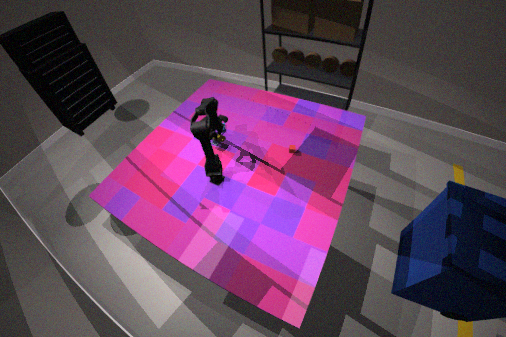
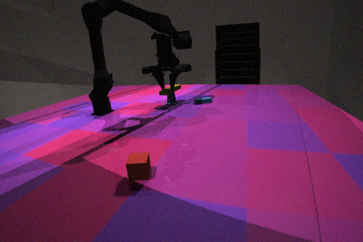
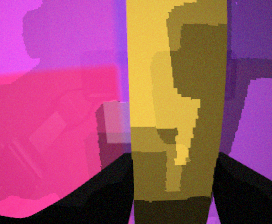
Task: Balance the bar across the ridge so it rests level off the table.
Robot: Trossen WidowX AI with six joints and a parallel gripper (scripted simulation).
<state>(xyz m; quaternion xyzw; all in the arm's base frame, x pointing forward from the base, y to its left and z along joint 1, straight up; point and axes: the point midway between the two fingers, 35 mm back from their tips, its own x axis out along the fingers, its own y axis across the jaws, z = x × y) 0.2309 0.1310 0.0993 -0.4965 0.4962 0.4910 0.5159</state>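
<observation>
The yellow bar (image 1: 220, 137) (image 2: 163, 92) (image 3: 144, 90) is held off the table, looking about level in the exterior view. My gripper (image 2: 168, 89) (image 3: 173, 163) is shut on the bar, one finger on each side of it. The ridge (image 2: 171, 98) is a small grey-blue piece standing on the table directly under the bar. A pale part of the ridge (image 3: 117, 122) shows left of the bar in the wrist view; the bar hides the rest. I cannot tell whether the bar's underside touches the ridge's top.
A teal block (image 2: 203, 100) lies on the table just right of the ridge in the exterior view. An orange cube (image 1: 292, 148) (image 2: 138, 167) stands farther off, toward the exterior camera. The patchwork table (image 1: 280, 212) carries dark shadows. The shelf, cabinet and blue bin stand off the table.
</observation>
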